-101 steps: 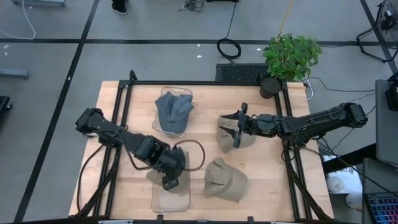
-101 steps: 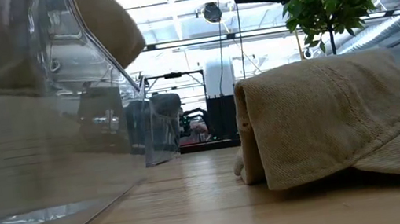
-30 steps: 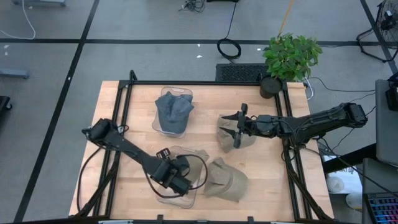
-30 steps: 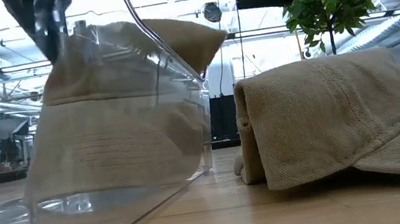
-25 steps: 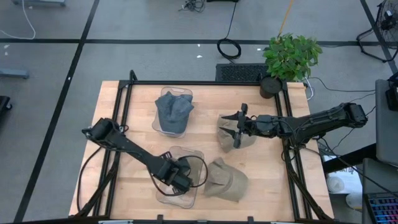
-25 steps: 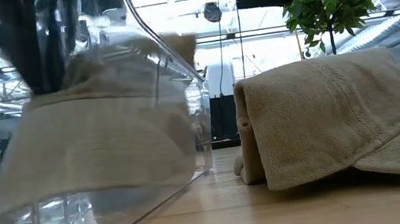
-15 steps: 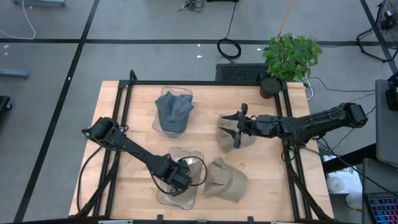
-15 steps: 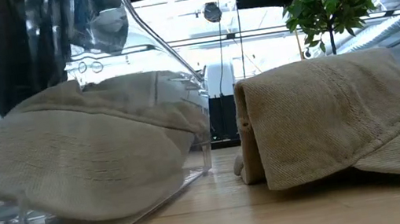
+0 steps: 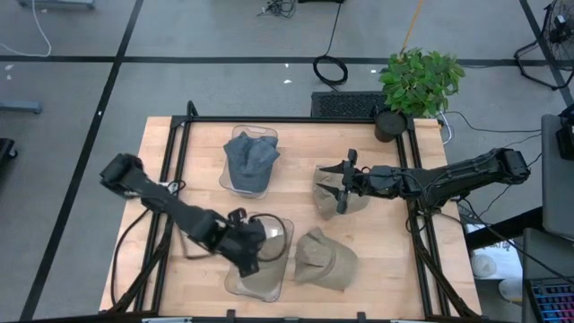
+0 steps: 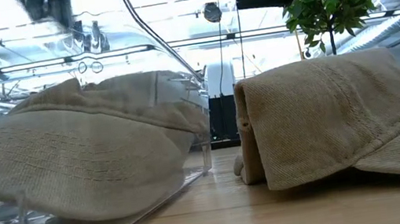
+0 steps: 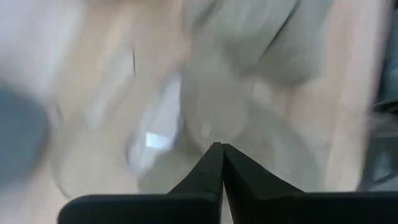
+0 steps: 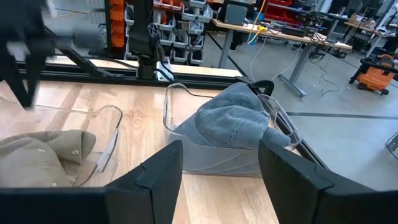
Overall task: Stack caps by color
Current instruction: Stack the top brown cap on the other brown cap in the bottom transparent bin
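A tan cap point(image 9: 269, 240) lies flat inside a clear bin point(image 9: 235, 285) near the table's front; the low view shows the tan cap point(image 10: 79, 154) resting on the bin's floor. My left gripper point(image 9: 247, 262) hangs shut above that bin, with its closed fingers point(image 11: 217, 155) pointing steeply down. A slate-blue cap fills a second clear bin point(image 12: 180, 155) farther back. A loose tan cap point(image 9: 325, 258) rests on the wood beside the near bin. Another tan cap point(image 9: 334, 199) lies under my right gripper point(image 9: 343, 184), which stands open and level above it.
A black frame point(image 9: 296, 119) runs around the work area. A potted plant point(image 9: 420, 81) stands at the far right corner. Bare wood shows at the table's left point(image 9: 193, 179) and far right point(image 9: 430, 260).
My left gripper went down into the near bin, then rose out of it and drew back toward the table's left, tipping less steeply. The tan cap, standing high in the bin a second ago, now lies flat on the bin's floor.
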